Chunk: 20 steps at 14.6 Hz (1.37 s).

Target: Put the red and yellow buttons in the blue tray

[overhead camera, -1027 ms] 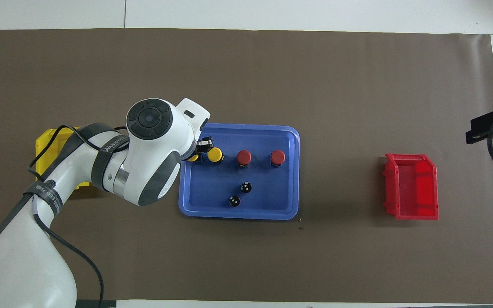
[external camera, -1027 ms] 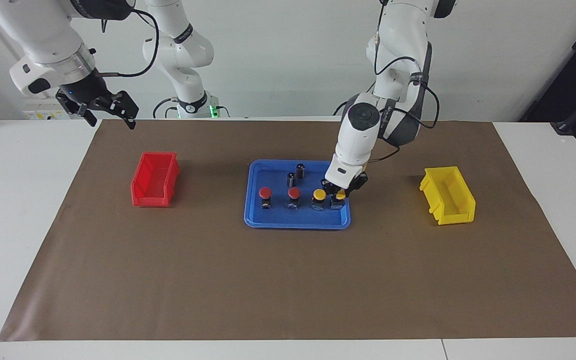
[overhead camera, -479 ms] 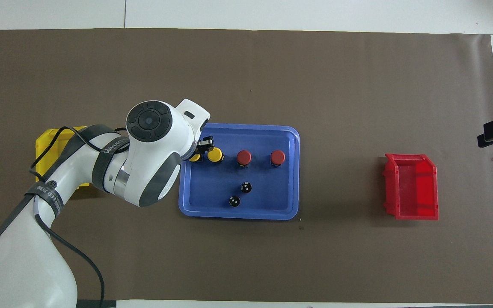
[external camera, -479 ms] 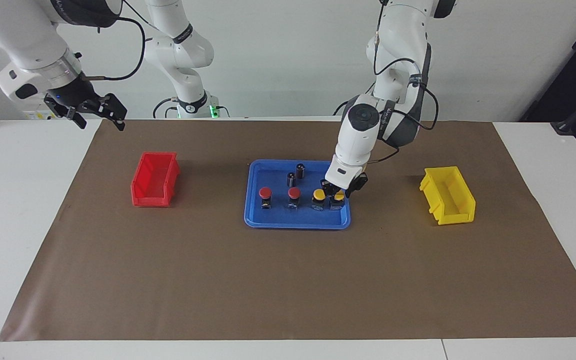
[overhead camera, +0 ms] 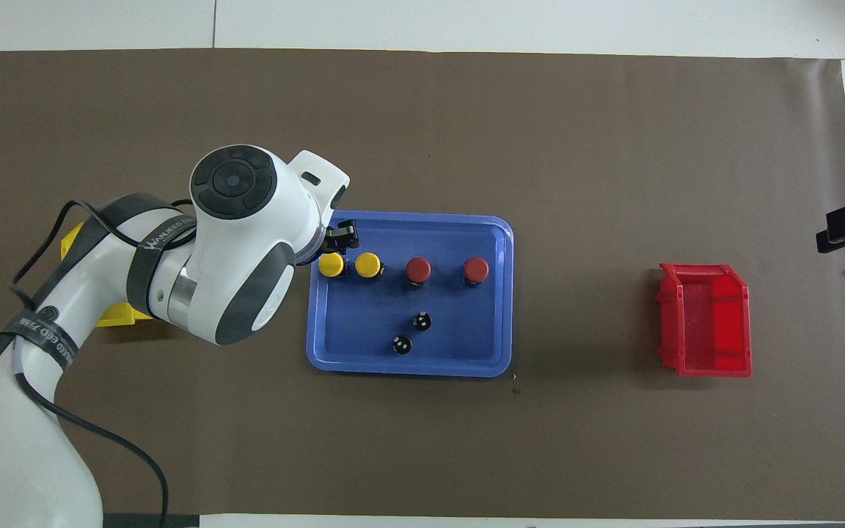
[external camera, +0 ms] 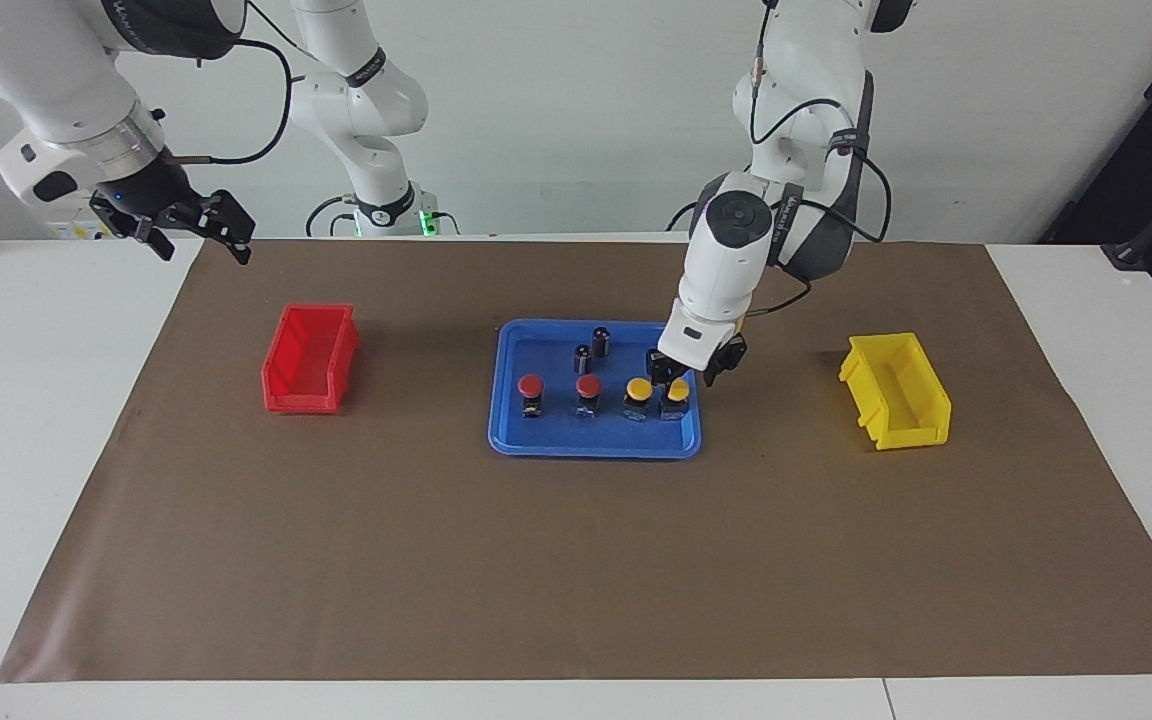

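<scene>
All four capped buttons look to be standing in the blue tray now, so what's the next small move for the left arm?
Probably lift the left hand straight up and pull it back. Both yellow-capped push-buttons and both red-capped push-buttons stand in a row in the flat blue plastic tray, and the hand is open just above the end yellow one, holding nothing.

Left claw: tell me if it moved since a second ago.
Yes. The left claw rose off the end yellow button, which stands in the blue tray.
</scene>
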### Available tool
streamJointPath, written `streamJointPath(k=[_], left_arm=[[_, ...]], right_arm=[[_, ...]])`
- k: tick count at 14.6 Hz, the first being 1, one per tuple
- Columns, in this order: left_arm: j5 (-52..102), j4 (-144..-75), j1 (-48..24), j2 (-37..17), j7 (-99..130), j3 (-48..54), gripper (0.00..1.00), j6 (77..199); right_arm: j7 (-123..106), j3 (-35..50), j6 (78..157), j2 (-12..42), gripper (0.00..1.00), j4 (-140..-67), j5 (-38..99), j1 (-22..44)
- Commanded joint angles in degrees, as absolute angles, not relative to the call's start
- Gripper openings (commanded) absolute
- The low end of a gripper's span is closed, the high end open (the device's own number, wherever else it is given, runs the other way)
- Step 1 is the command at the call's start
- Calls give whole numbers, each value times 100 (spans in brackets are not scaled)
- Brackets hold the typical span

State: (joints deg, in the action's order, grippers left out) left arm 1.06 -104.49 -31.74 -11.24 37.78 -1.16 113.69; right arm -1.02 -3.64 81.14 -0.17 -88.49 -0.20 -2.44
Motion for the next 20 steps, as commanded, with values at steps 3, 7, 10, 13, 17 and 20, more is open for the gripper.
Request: streamJointPath(k=[3,7,10,13,17,20], left_arm=[[-34,-9783,-2778,-870,2981,-211,100,10249],[-264,-9712,-1874,-213,1112,-246,100,9599],[-255,-9659,-1329,17,598,-263,100,9317],[-2,-9659,-889,254,-15,-264,100,8966],[149,-9607,-721,413,-255,-264,100,8728],[149,-9501,-598,465,-316,-264,100,8552]], right_arm=[[-211,-316,8200,-158,100,-9018,-105,-255],[-237,-316,8200,-158,100,-9018,-105,-272],[-211,-316,8209,-158,100,-9018,-105,-264],[-211,-316,8200,-158,100,-9018,-105,-255],[-202,-316,8191,-158,100,-9026,-105,-272],[-202,-316,8200,-158,100,-9026,-105,-255]])
